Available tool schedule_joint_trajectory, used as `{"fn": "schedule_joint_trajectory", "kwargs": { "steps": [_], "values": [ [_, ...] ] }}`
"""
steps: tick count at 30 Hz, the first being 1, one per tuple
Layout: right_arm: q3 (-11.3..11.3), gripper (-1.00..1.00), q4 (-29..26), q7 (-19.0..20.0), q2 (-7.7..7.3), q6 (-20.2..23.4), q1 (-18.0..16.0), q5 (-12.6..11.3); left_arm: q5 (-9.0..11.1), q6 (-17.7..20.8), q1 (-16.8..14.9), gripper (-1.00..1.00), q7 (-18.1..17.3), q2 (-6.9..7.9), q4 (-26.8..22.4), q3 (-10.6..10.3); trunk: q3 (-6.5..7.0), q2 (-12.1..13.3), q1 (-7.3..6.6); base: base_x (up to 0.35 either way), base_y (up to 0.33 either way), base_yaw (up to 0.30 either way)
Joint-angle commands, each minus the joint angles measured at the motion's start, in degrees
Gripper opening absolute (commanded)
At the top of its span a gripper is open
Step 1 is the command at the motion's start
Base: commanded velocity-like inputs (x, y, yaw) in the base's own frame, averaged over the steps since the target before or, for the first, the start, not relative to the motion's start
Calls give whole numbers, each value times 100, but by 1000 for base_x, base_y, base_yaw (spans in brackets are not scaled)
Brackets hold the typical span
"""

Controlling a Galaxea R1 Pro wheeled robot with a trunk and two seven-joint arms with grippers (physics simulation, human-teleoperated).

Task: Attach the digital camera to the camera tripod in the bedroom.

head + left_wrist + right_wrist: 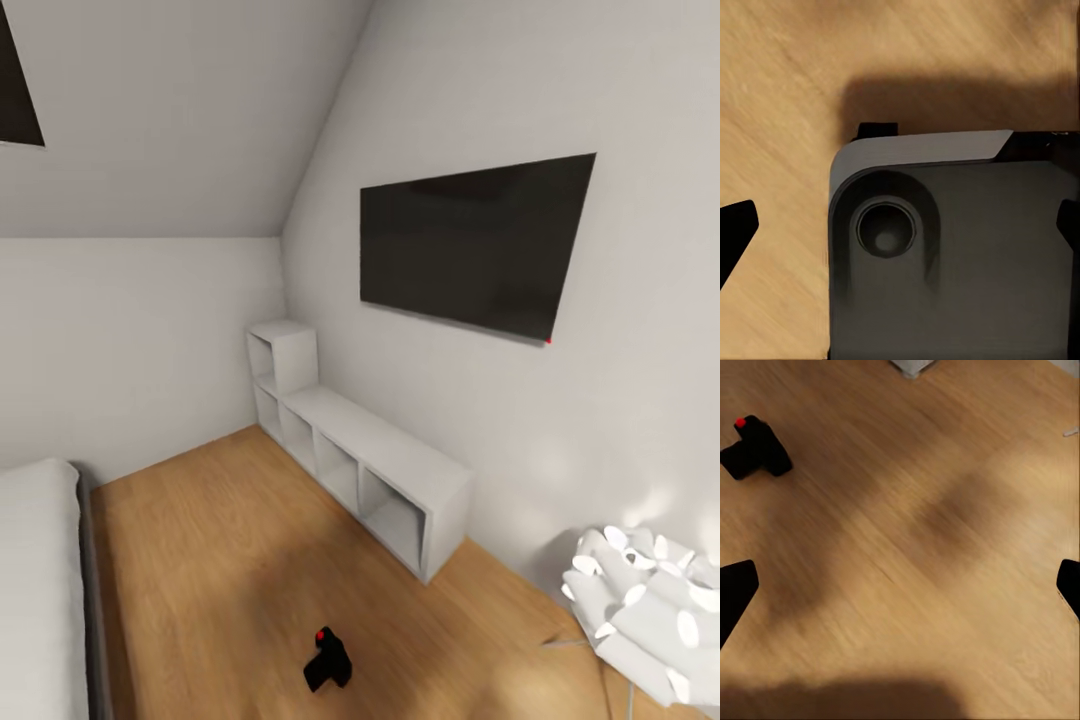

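The digital camera (pixel 328 660) lies on the light wood floor of the bedroom, small and black with a red button on top. In the right wrist view the digital camera (pixel 756 450) sits well ahead of my right gripper (pixel 900 592), which is open over bare floor with nothing between its dark fingertips (pixel 735 592). My left gripper (pixel 900 232) is open too, its fingertips (pixel 735 234) spread wide above a grey part of the robot's own body (pixel 960 255). The camera tripod is out of view.
White cube shelving (pixel 400 455) runs along the right wall under a black wall TV (pixel 475 240). The grey-framed white bed (pixel 40 580) stands at the left. A white petal-shaped lamp (pixel 645 610) stands near the right. A dark-framed skylight (pixel 15 100) sits in the sloped ceiling.
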Motion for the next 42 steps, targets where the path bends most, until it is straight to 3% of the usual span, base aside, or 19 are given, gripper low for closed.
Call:
{"fn": "schedule_joint_trajectory", "kwargs": {
  "steps": [1, 15, 42],
  "values": [
    [1, 100, 0, -12, 1, -12, -1, 0, 4, -9, 2, 100, -1, 0, -6, -1, -7, -2, 3, 263, -232, 286],
    [4, 100, 0, -5, -2, -12, -1, 0, 4, -9, 1, 100, -2, 7, -6, 16, -32, -2, 3, 241, -205, 263],
    [3, 100, -23, 9, -66, -43, -1, 17, 7, -9, 1, 100, -2, 8, -12, 21, -35, -2, 3, 11, -6, 12]
  ]
}}
